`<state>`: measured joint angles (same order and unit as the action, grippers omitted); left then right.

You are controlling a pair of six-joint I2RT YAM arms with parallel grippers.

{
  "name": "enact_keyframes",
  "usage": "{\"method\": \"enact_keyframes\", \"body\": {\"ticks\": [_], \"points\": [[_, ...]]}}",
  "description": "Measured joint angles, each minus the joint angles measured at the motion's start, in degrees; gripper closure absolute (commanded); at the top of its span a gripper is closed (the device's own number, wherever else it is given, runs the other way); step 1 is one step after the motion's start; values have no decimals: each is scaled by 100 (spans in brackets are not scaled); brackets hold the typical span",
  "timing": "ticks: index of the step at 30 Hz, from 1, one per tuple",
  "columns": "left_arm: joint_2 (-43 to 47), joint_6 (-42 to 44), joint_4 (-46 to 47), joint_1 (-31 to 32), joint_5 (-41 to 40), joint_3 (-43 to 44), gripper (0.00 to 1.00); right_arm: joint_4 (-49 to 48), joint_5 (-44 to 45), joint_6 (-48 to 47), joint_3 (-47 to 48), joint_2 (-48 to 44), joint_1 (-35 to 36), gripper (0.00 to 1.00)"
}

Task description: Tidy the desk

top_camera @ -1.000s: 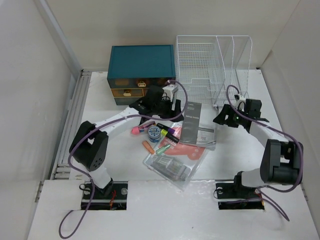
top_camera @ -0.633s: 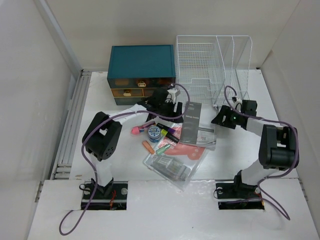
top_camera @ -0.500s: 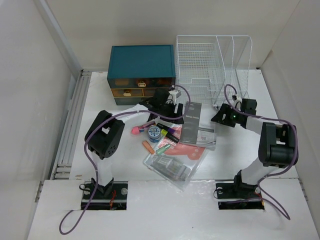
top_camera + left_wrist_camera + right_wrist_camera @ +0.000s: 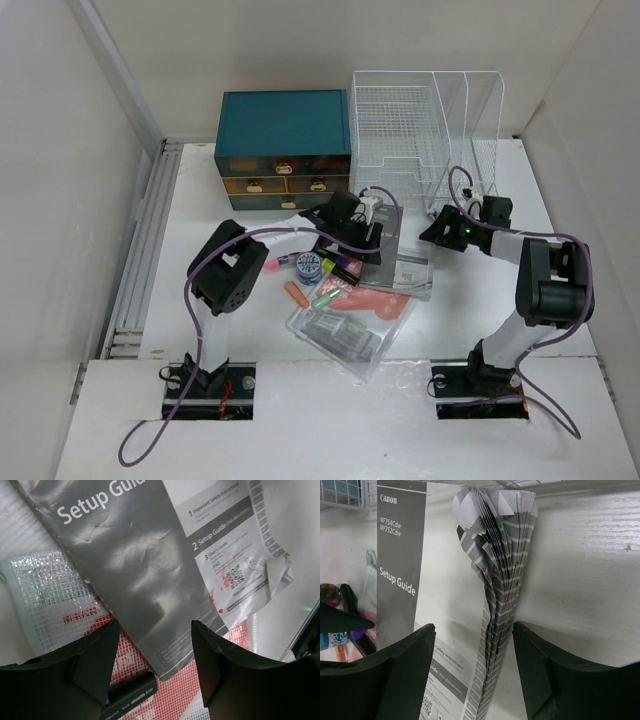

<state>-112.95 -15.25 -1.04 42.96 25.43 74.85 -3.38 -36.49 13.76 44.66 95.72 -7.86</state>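
Observation:
The desk [image 4: 200, 200] is a white tabletop. A grey and white "Setup Guide" booklet [image 4: 405, 265] lies at its middle, partly on a red mesh pouch [image 4: 385, 305]. My left gripper [image 4: 366, 238] is open just above the booklet's near corner [image 4: 140, 580] and the red pouch [image 4: 200, 690], with a black marker [image 4: 127, 697] by one finger. My right gripper [image 4: 433, 232] is open and low over the desk. Its fingers straddle the booklet's fanned page edge [image 4: 495, 555], touching nothing that I can see. In the wrist views the left gripper [image 4: 155, 645] and right gripper [image 4: 474, 640] hold nothing.
A teal drawer box [image 4: 284, 130] and a white wire rack [image 4: 420, 130] stand at the back. A pink marker [image 4: 272, 261], a blue pot [image 4: 307, 264], an orange pen [image 4: 296, 294], a green pen [image 4: 325, 297] and a clear pouch [image 4: 335, 335] lie left of the booklet.
My left gripper has moved right, from in front of the drawer box to over the booklet. My right gripper has shifted slightly left, toward the booklet's page edge.

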Motion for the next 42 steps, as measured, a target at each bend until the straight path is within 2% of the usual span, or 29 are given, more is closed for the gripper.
{"method": "enact_keyframes", "body": {"ticks": [8,15,16,19,23,26,28,34,36,37,40,42], "points": [[-186,-4,-136,9,-214,61,50,-2,-83,61,0,0,0,32],[-348,2,-192,4,-247,212,67,-48,-219,63,0,120,-48,44],[-356,2,-203,0,-254,214,69,-55,-238,61,0,133,-59,50],[-374,24,-267,-2,-229,229,73,-61,-291,57,0,184,-87,57],[-424,52,-380,-11,-184,293,81,-92,-413,55,0,245,-125,62],[-468,70,-490,-44,-125,369,87,-127,-562,57,0,245,-144,61],[-505,83,-555,-59,-76,424,90,-157,-710,63,0,245,-162,55],[-575,109,-678,-63,42,544,92,-219,-1322,98,0,245,-162,53],[-599,114,-704,-63,85,579,93,-227,-1499,107,0,245,-160,58],[-616,116,-723,-63,109,603,93,-236,-1585,120,0,245,-160,70],[-669,122,-787,-61,179,678,97,-310,-1770,118,0,245,-160,96],[-691,122,-824,-63,216,713,99,-306,-1812,122,0,212,-160,100]]}}
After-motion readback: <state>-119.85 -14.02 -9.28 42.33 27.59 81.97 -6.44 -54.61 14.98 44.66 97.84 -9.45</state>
